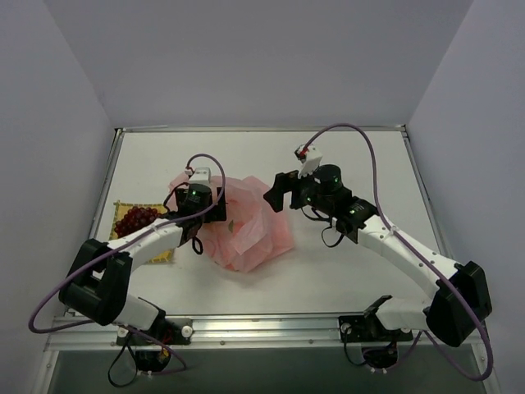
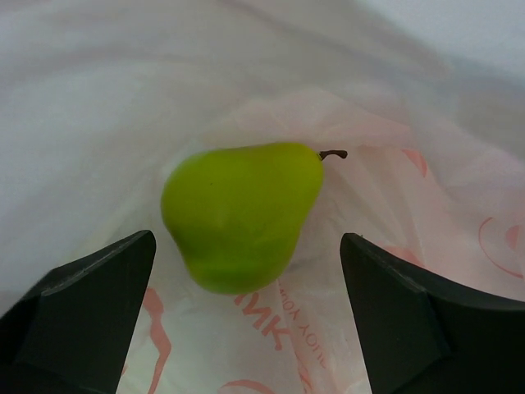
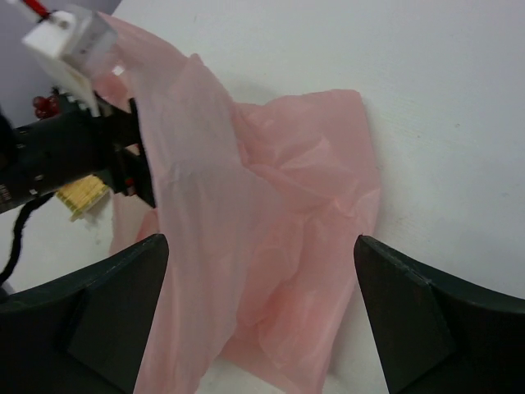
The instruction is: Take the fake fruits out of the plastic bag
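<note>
The pink plastic bag (image 1: 250, 230) lies crumpled at the table's middle. My left gripper (image 1: 218, 208) reaches into its left opening. In the left wrist view the left gripper (image 2: 246, 328) is open inside the bag (image 2: 394, 205), and a yellow-green pear-shaped fake fruit (image 2: 240, 215) lies just ahead between the fingers, untouched. My right gripper (image 1: 276, 191) is open and empty beside the bag's right edge. In the right wrist view the right gripper (image 3: 261, 328) hovers above the bag (image 3: 271, 238), holding nothing. Other fruits in the bag are hidden.
A bunch of dark red grapes (image 1: 135, 220) lies on a flat yellow woven mat (image 1: 160, 256) left of the bag, beside my left arm. The mat's corner (image 3: 82, 195) and grapes (image 3: 45, 105) show in the right wrist view. Walls enclose the table.
</note>
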